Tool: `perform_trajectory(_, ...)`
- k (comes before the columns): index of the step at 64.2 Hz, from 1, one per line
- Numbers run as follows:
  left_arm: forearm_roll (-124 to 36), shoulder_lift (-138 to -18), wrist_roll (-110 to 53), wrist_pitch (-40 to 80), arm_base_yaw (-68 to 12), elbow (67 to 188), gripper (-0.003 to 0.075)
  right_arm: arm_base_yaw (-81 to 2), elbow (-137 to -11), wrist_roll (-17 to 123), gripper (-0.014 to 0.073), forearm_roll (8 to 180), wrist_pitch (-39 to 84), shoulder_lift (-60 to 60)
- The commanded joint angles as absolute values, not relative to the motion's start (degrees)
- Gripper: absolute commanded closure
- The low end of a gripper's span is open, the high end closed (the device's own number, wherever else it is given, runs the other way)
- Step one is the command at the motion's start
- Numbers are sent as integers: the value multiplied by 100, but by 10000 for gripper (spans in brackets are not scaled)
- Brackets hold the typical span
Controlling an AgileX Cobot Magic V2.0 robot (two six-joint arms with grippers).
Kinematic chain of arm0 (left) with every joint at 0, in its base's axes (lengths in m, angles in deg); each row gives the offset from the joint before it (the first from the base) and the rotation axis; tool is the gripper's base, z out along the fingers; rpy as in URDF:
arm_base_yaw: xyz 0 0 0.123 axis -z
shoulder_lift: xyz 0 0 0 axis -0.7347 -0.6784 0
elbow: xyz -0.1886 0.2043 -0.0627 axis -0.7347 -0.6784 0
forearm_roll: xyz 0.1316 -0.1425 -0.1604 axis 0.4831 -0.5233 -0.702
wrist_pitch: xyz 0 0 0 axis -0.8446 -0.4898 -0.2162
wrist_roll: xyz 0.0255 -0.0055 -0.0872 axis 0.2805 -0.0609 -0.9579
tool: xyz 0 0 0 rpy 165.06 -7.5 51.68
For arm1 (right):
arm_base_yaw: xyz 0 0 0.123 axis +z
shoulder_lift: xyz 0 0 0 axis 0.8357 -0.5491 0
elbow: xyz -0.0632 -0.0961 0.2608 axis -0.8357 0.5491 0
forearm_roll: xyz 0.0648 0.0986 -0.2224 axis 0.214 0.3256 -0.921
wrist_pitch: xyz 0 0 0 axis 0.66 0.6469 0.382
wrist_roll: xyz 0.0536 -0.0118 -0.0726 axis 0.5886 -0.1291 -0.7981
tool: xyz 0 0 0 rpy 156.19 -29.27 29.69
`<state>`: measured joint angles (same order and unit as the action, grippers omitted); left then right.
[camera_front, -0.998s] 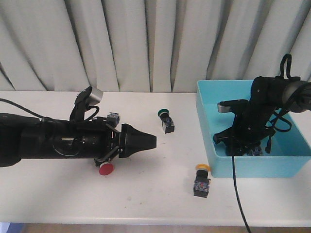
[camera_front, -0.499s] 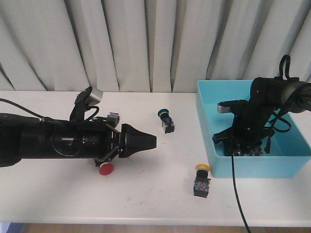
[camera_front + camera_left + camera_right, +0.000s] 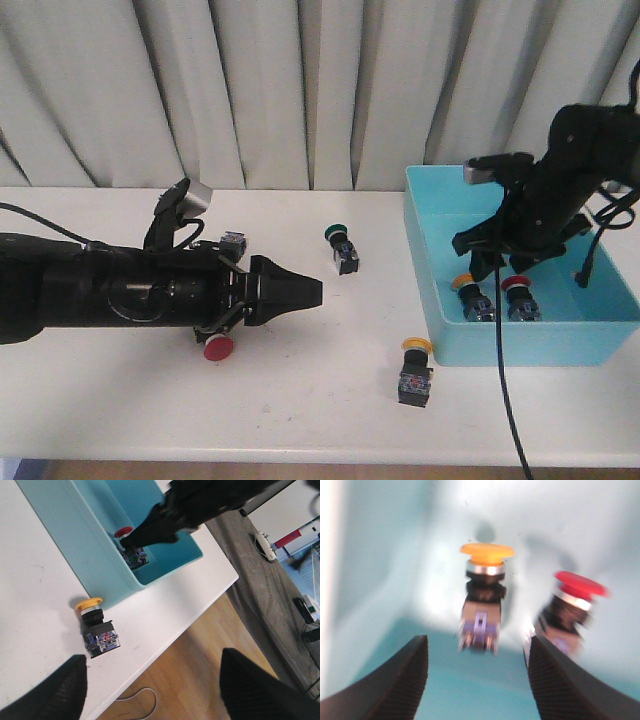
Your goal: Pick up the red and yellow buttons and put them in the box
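Observation:
The turquoise box (image 3: 428,300) stands at the right of the table. On its floor lie a yellow button (image 3: 470,296) and a red button (image 3: 520,298). My right gripper (image 3: 497,264) hangs open and empty just above them; its wrist view shows the yellow button (image 3: 485,590) and red button (image 3: 570,610) beyond its tips (image 3: 477,680). Another yellow button (image 3: 415,370) lies on the table in front of the box. Under my left arm lies a red button (image 3: 218,347). My left gripper (image 3: 308,292) is open and empty (image 3: 152,690), short of the yellow button (image 3: 97,625).
A green-capped button (image 3: 342,248) lies mid-table towards the back. Another black button body (image 3: 234,241) sits behind my left arm. A curtain hangs behind the table. The front table edge (image 3: 165,645) runs close to the loose yellow button.
My right gripper has risen from the box floor, uncovering the yellow and red buttons lying there. The left arm has not moved.

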<state>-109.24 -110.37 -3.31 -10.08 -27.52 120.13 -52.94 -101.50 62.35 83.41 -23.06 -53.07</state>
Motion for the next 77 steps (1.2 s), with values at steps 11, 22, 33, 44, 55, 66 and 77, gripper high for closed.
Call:
perform_trajectory(11,-11201,-10810,-314,-1206,-2747,12162,176,-5307,-9785,6220,165,8723,-2411,-3074)
perform_trajectory(22,-11201,-10810,-314,-1182,-2747,12162,176,-5307,-8390,6256,202,8797,-1658,-1589)
perform_trajectory(33,-11190,-10810,-314,-1164,-2747,12162,176,-5307,-6838,6325,241,8773,-923,-339)
perform_trajectory(44,-10931,-10810,-314,-1160,-2747,12162,176,-5307,-5728,6325,273,8773,-439,506)
perform_trajectory(55,-10669,-10810,-172,-1016,-2747,12162,184,-5307,-5364,6313,301,8773,-289,817)
perform_trajectory(66,-9389,-10810,34,99,-2747,12162,322,-5307,-5359,6301,379,8773,-300,817)
perform_trajectory(77,-8881,-10810,21,1024,-2747,12162,556,-5307,-5359,6301,503,8779,-302,817)
